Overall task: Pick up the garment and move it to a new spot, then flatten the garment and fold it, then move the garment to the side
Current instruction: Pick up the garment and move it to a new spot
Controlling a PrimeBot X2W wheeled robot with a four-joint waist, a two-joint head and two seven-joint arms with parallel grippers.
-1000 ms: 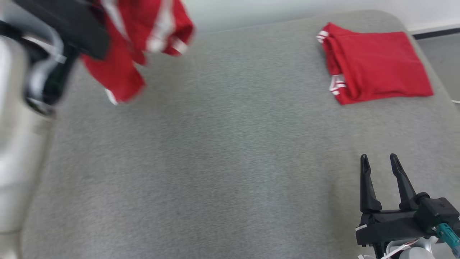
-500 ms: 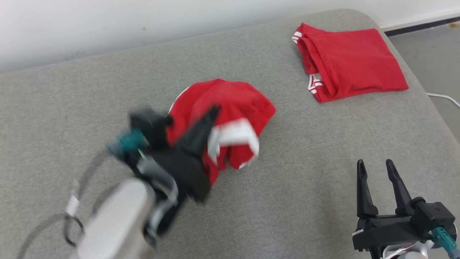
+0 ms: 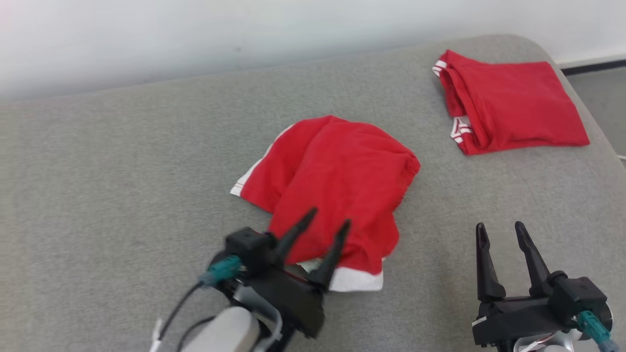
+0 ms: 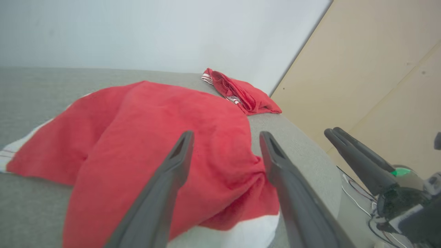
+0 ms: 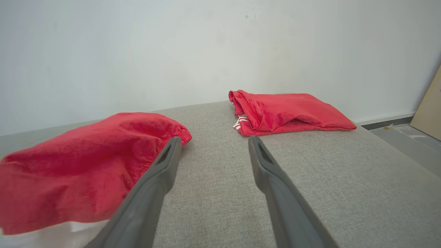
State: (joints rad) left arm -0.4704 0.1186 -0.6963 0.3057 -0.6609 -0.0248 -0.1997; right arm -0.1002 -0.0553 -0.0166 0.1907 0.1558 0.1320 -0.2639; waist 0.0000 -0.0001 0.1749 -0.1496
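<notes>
A crumpled red garment (image 3: 337,181) with white trim lies in a heap at the middle of the grey padded table (image 3: 122,171). In the left wrist view the red garment (image 4: 165,137) spreads just beyond the fingers, and it bulges at the left in the right wrist view (image 5: 79,162). My left gripper (image 3: 328,218) hovers open over the heap's near edge, holding nothing. My right gripper (image 3: 500,228) stands open at the lower right, apart from the cloth, with bare table between its fingers (image 5: 165,162).
A second red garment (image 3: 508,102), folded, lies at the table's far right corner, also seen as a folded red garment (image 5: 286,112) ahead of the right fingers. A white wall runs behind the table. Floor and a pale panel (image 4: 379,69) lie off the right edge.
The left gripper carried the garment from the upper left to the table's middle, let go of it and opened. The garment now lies as a heap. The head camera shifted.
</notes>
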